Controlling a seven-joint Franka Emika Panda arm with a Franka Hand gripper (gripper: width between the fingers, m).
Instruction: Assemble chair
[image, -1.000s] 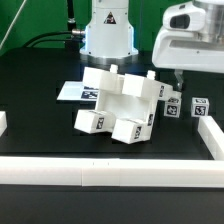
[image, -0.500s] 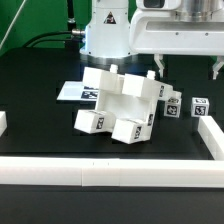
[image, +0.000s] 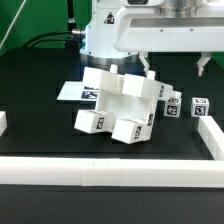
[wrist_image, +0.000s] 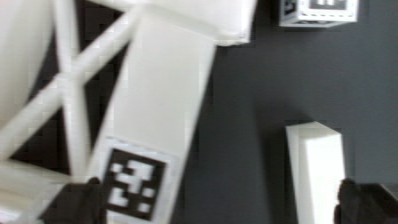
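The partly built chair (image: 120, 110) is a blocky white cluster of slabs and legs with square tags, lying tilted on the black table. My gripper (image: 175, 63) hangs open above and behind the chair's right side, with nothing between its fingers (image: 147, 62). Two small tagged cubes (image: 172, 105) (image: 201, 108) stand just right of the chair. In the wrist view a long white chair slab (wrist_image: 169, 90) with a tag crosses below the gripper (wrist_image: 222, 205), one dark fingertip (wrist_image: 75, 200) over the slab's tagged end. A tagged cube (wrist_image: 326, 10) shows at the frame's edge.
The marker board (image: 72, 92) lies flat behind the chair on the exterior view's left. White border rails run along the front (image: 110, 172), right (image: 212, 135) and left (image: 2, 122). A narrow white bar (wrist_image: 313, 170) lies near the other fingertip. The robot base (image: 105, 35) stands at the back.
The gripper has turned so both fingers face the camera, and it has shifted toward the exterior view's left and slightly up. The chair and cubes have not moved.
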